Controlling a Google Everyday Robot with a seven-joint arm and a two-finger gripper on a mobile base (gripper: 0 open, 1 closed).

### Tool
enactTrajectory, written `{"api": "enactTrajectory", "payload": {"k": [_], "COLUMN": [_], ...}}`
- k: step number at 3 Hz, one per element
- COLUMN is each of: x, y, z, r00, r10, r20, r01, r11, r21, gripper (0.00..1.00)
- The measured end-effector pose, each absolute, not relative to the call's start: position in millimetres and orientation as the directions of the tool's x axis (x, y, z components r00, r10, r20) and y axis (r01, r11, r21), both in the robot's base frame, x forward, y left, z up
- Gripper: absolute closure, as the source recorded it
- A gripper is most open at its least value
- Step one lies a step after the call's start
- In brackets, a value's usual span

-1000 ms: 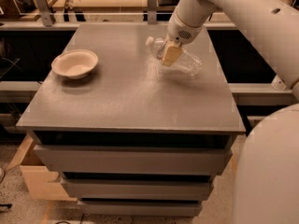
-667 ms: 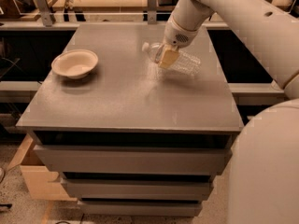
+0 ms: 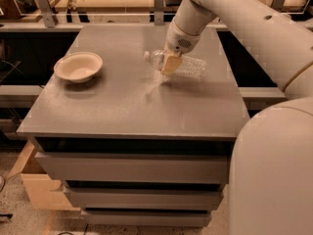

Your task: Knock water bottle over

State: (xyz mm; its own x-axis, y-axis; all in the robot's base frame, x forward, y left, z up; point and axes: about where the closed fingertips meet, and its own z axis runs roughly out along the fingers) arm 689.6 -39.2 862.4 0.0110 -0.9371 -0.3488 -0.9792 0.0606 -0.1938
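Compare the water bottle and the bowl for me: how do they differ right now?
The water bottle lies on its side, cap toward the bowl; the bowl sits upright, open side up. The bottle is clear plastic; the bowl is opaque cream. The tool is at the bottle, near its cap end, while the bowl stands alone at the left. Both rest on the grey table.

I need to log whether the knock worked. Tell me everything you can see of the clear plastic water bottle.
The clear ribbed plastic water bottle lies on its side on the grey table top, toward the back right. Its pale cap end points left toward the cream bowl and its base points right. The arm's beige tool sits low in front of its neck-side half and hides part of it. Whether they touch cannot be told.
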Motion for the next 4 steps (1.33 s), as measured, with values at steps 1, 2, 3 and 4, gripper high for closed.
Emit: {"api": "enactTrajectory", "payload": {"k": [1,2,3,4], "x": [690.1,690.5,691.0,690.4], "y": [-37.6,-36.2,-34.8,-38.1], "z": [859.6,857.0,854.2,855.2], "r00": [0.012,0.013,0.013,0.004], "r10": [-0.937,-0.937,-0.937,-0.937], "r20": [-0.349,-0.348,-0.348,-0.348], "r01": [-0.98,-0.981,-0.981,-0.98], "r11": [0.058,0.056,0.055,0.066], "r21": [-0.19,-0.187,-0.184,-0.19], "gripper": [0.61,0.38,0.14,0.0]}}
